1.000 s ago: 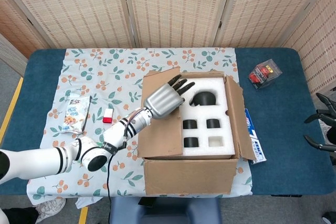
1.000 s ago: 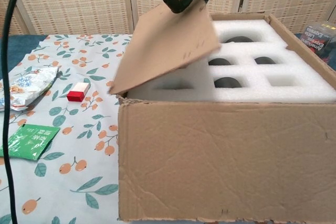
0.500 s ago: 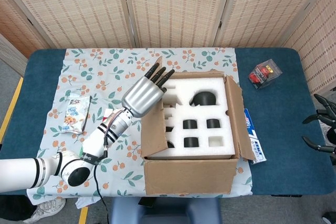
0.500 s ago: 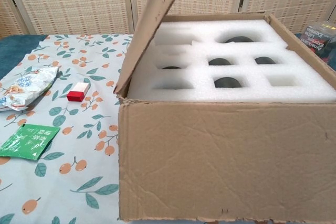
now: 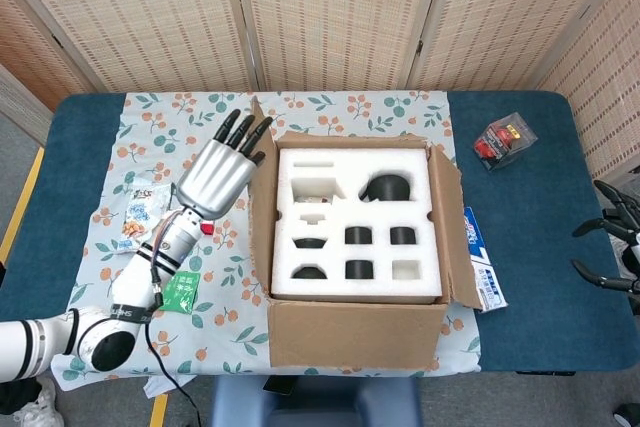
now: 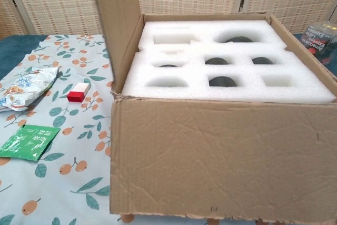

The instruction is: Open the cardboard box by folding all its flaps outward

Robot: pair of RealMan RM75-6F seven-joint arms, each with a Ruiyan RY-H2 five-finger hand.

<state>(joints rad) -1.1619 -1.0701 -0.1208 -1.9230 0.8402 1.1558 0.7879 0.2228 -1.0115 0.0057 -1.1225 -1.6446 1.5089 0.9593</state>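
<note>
The cardboard box (image 5: 350, 332) (image 6: 221, 162) stands mid-table with a white foam insert (image 5: 350, 222) (image 6: 226, 61) exposed. Its left flap (image 5: 259, 197) (image 6: 118, 25) stands roughly upright at the box's left edge. The right flap (image 5: 455, 232) leans outward. My left hand (image 5: 222, 175) is just left of the upright flap, fingers stretched out and apart, holding nothing; whether it touches the flap I cannot tell. My right hand (image 5: 608, 247) shows at the far right edge, fingers spread, away from the box. The chest view shows neither hand clearly.
On the floral cloth (image 5: 190, 117) left of the box lie a snack packet (image 5: 143, 209) (image 6: 26, 88), a small red-and-white block (image 6: 79, 92) and a green sachet (image 5: 180, 292) (image 6: 29, 140). A red-black package (image 5: 503, 140) and a blue-white leaflet (image 5: 483, 257) lie to the right.
My left hand swung left and took the left flap from lying over the foam to standing upright. The whole foam insert now shows. The box shifted slightly.
</note>
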